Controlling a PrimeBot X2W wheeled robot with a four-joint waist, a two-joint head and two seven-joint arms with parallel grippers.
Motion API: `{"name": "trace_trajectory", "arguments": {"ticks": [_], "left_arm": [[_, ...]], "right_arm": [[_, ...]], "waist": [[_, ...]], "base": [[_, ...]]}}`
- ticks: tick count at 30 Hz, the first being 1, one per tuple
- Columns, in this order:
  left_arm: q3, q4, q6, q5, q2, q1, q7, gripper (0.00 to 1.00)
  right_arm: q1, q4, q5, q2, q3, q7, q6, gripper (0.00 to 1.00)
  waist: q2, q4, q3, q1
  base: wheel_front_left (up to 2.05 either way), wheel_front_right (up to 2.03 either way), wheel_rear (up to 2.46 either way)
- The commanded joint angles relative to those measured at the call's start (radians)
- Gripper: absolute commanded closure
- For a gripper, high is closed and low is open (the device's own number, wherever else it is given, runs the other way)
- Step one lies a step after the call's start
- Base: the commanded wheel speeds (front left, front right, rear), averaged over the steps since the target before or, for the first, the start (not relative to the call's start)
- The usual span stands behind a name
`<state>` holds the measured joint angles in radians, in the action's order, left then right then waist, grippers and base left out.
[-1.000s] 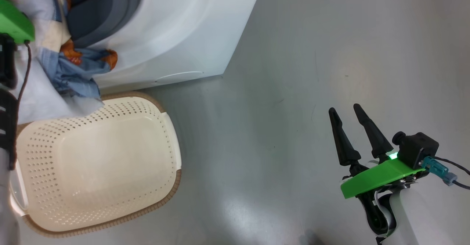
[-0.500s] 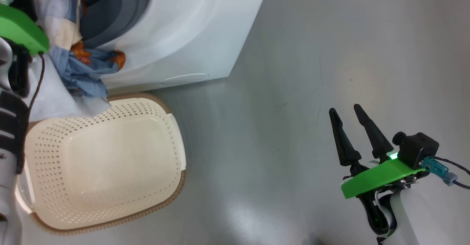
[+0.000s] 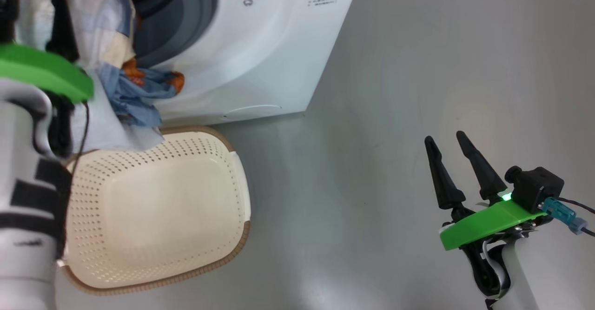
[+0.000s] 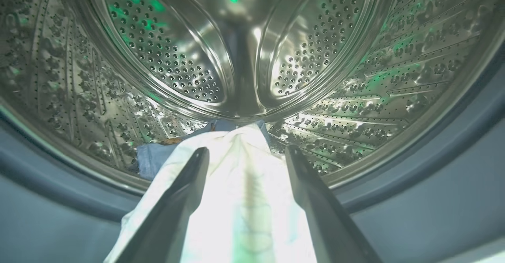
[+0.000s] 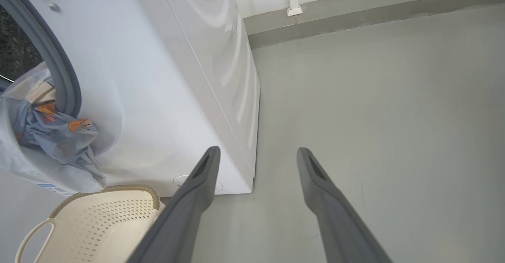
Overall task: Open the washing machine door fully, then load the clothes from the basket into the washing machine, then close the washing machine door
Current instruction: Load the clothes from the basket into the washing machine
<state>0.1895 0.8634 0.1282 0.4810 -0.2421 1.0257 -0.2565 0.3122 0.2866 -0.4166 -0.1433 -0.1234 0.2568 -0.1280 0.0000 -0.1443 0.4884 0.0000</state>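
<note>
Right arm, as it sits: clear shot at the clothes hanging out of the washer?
Probably yes. Bare floor lies between the open right gripper and the clothes draped over the washing machine front, though the left gripper at the drum mouth could crowd it.

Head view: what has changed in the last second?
The camera shifted; the scene slid right. The left gripper shows more now, fingers apart at the steel drum, unpinched white cloth between. Light blue orange-printed clothes over the grey seal, empty cream perforated basket, open right gripper: unchanged.
</note>
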Motion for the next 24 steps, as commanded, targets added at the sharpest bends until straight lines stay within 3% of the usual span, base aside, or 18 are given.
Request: {"name": "trace_trajectory", "arguments": {"ticks": [1,12,24], "left_arm": [[-0.041,-0.049,0.002,-0.021,-0.035,-0.034,-0.005,0.0],[-0.146,-0.211,0.002,-0.098,0.023,-0.266,-0.005,0.0],[-0.204,-0.377,0.002,-0.162,0.076,-0.476,-0.005,0.0]], "right_arm": [[-0.013,-0.019,0.002,-0.012,-0.015,0.005,-0.003,0.0],[-0.059,-0.023,0.004,-0.041,0.007,0.005,-0.003,0.0],[-0.071,-0.032,0.006,-0.057,0.037,0.005,-0.003,0.0]], "waist": [[0.0,0.016,-0.024,0.0],[0.0,0.054,-0.099,0.0],[0.0,0.078,-0.1,0.0]], "base": [[0.0,0.0,0.0],[0.0,0.0,0.0],[0.0,0.0,0.0]]}}
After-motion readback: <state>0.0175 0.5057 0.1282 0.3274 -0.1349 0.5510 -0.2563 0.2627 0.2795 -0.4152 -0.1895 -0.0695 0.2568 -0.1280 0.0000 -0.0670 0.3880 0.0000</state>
